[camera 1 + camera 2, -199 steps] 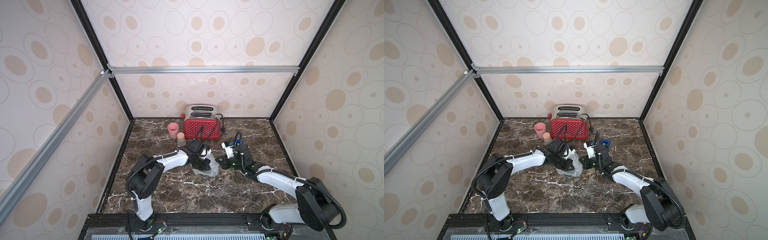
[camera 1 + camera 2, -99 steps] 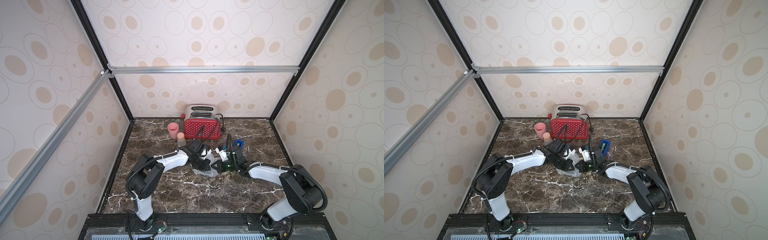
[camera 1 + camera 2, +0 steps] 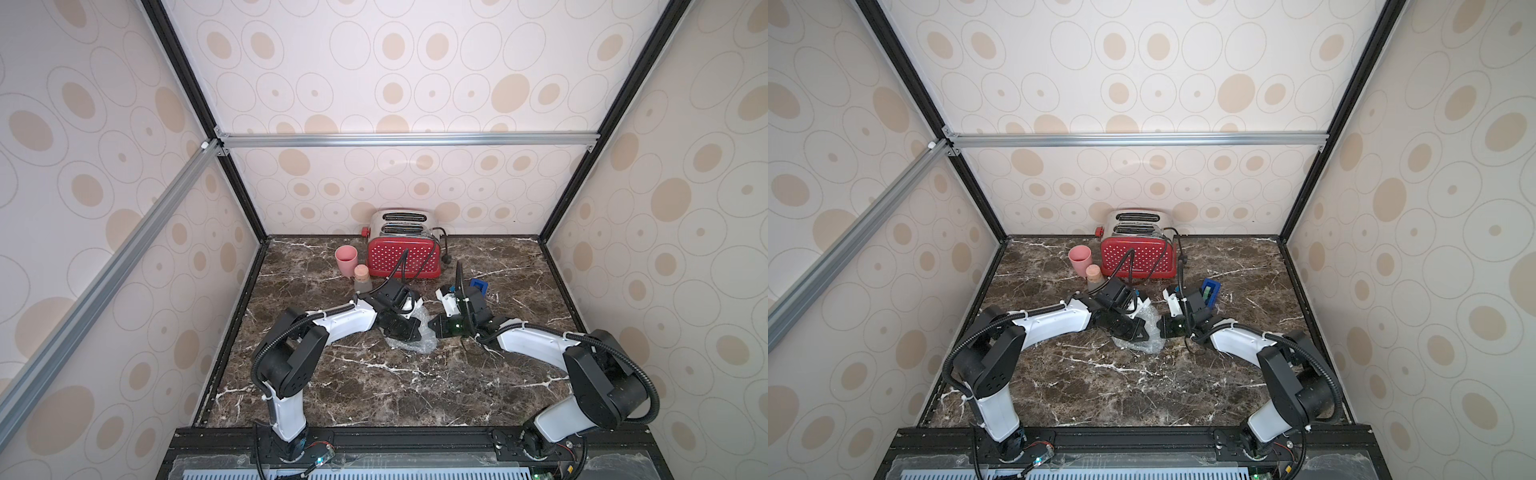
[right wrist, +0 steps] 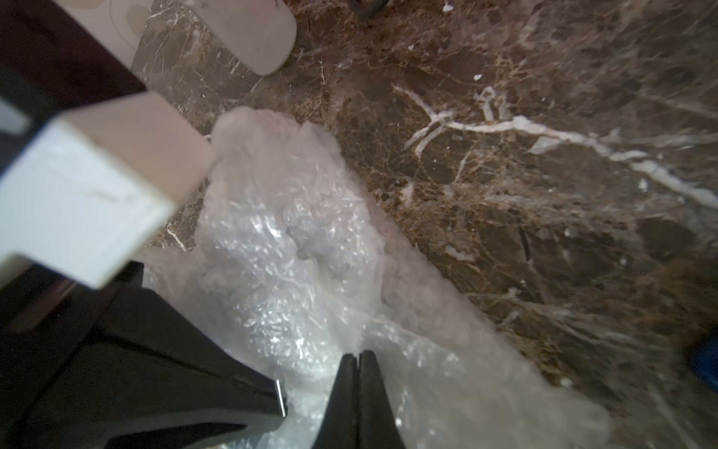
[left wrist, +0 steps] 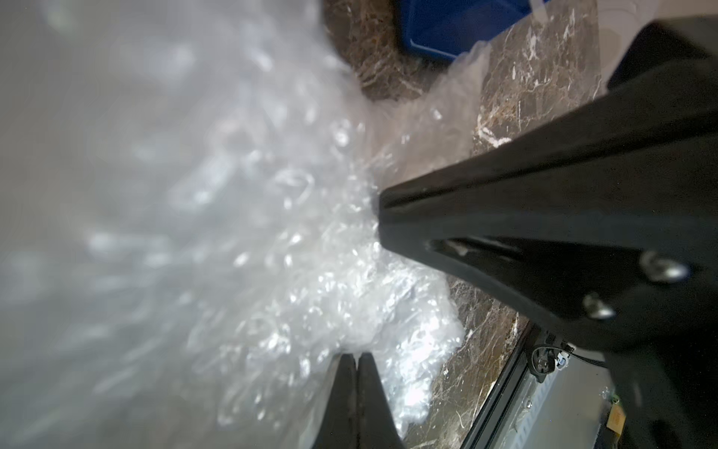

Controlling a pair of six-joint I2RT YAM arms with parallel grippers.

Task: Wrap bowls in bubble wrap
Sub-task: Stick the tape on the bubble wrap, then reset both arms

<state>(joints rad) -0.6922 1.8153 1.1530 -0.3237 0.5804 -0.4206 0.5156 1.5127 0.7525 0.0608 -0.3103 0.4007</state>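
Note:
A crumpled bundle of clear bubble wrap [image 3: 409, 341] [image 3: 1142, 344] lies mid-table between the two arms. The bowl is hidden; only wrap shows. My left gripper [image 3: 414, 333] [image 3: 1139, 332] rests on top of the bundle, jaws shut. In the left wrist view its tips [image 5: 357, 355] press into the bubble wrap [image 5: 272, 233]. My right gripper [image 3: 433, 323] [image 3: 1161, 326] is shut too, at the bundle's right edge, with its tips [image 4: 358, 354] lying on the bubble wrap [image 4: 291, 241]. Whether either one pinches film between its jaws I cannot tell.
A red toaster [image 3: 403, 257] stands at the back wall, its cord trailing forward. A pink cup [image 3: 345, 259] and a cork-stoppered jar [image 3: 362, 279] stand left of it. A blue tape dispenser [image 3: 478, 286] sits behind the right wrist.
My right gripper has come down a little at the bundle's right edge. The left gripper has stayed on the wrap.

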